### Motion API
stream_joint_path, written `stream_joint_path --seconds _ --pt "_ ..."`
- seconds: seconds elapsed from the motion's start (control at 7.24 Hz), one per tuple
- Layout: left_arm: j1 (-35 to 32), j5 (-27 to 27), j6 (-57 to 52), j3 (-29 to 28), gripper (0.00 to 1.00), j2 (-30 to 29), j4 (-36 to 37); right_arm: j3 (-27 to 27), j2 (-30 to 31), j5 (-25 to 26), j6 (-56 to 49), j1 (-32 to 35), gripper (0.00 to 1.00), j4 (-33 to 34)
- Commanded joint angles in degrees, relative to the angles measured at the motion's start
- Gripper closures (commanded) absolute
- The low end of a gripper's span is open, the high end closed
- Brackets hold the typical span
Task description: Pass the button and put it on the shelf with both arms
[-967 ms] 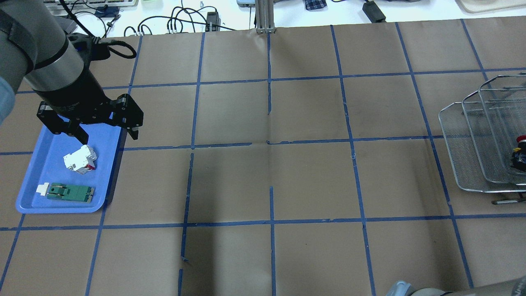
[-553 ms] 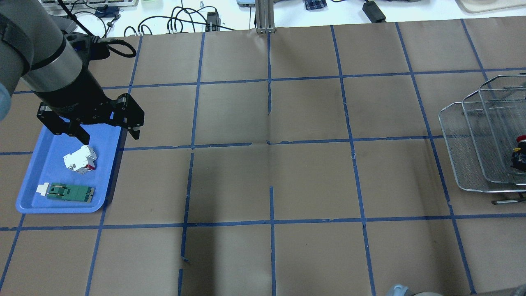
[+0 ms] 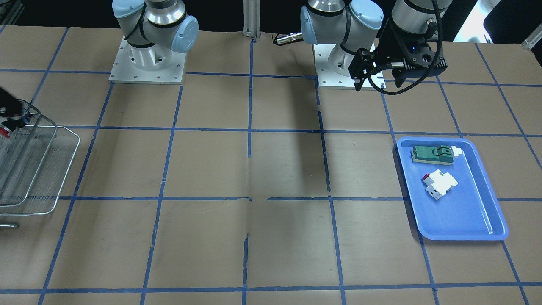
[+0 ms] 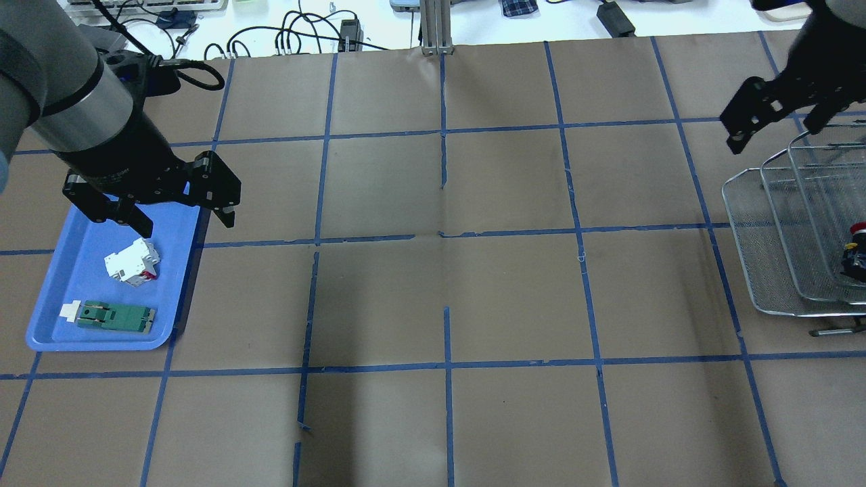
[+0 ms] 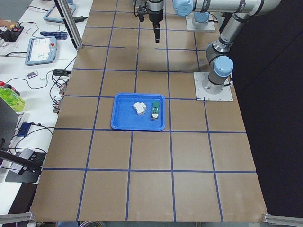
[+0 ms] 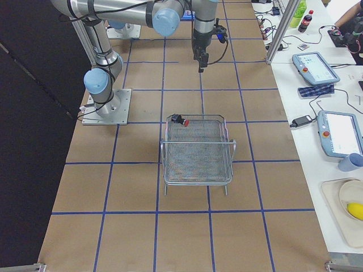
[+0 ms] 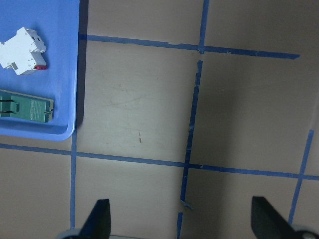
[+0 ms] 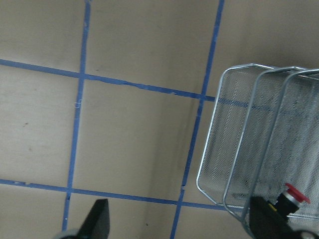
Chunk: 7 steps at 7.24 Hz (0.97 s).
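Table (image 4: 446, 297): brown paper with a blue tape grid.

Left arm (image 3: 338, 21) and right arm (image 3: 156, 21) are both raised off the table.

Shelf (image 4: 764, 270): wire-mesh rack at the table's right end, with staggered tiers. Only the button is in it.

Tray (image 4: 88, 277): blue, at the left end, holding two parts that lie apart from each other.

Left gripper (image 4: 187, 225): jaws spread wide and empty. It is up above the table by the tray's robot-side right corner, touching nothing. In the wrist view the tray sits off to its upper left.

Right gripper (image 4: 772, 135): jaws also spread and empty. It hangs above the table just off the middle of the shelf's left side, clear of the wire.

Green part (image 4: 115, 316): flat in the tray at the robot-side end, with its white tab pointing outward.

White block (image 4: 132, 262): in the tray just beyond the green part, its red tip on the side facing the table centre.

Button (image 8: 291, 195): on its side on the mesh, at the robot-side end of what looks like the top tier. It is free of both grippers.
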State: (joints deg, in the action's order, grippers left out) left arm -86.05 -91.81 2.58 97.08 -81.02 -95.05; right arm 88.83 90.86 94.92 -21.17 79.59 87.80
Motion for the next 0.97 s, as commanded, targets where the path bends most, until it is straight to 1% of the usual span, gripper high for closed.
stream_joint_path --seconds 0.0,0.14,0.41,0.69,0.83 --pt "0.0 0.23 -0.11 0.04 0.0 0.33 0.04 0.03 1.69 -4.89 13.99 9.68 0.0 -0.61" --pt "0.0 0.06 -0.03 0.04 0.0 0.33 -0.05 0.12 2.13 -5.79 18.4 11.27 0.0 -0.18" --pt "0.0 0.14 0.15 0.04 0.0 0.16 0.04 0.12 2.04 -5.89 19.33 11.46 0.0 0.09" --pt "0.0 0.14 -0.03 0.04 0.0 0.07 0.04 0.03 1.69 -6.68 19.41 11.46 0.0 5.51" --pt "0.0 0.14 -0.03 0.04 0.0 0.07 0.13 0.03 1.69 -6.59 19.67 11.46 0.0 5.63"
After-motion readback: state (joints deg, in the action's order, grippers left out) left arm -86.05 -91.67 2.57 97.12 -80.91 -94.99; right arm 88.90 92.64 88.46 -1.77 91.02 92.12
